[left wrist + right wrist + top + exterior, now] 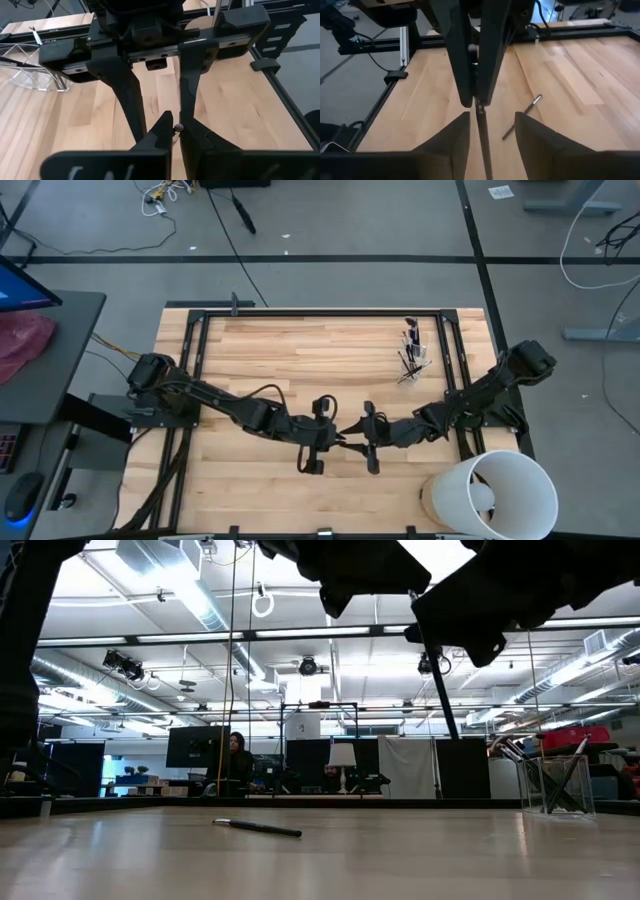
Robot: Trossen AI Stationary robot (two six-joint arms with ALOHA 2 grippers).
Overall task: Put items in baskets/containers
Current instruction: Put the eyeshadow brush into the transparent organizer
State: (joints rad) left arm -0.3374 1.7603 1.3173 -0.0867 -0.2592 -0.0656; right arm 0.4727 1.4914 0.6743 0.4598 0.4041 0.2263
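Light butcher-block wooden table with a black metal frame around its edges. On it: a clear plastic cup near the far right corner, upright, with several dark brushes standing in it, and one loose brush lying flat on the wood nearer the middle, well apart from the cup. A big white cylindrical bucket sits at the near right corner, overhanging the table edge.
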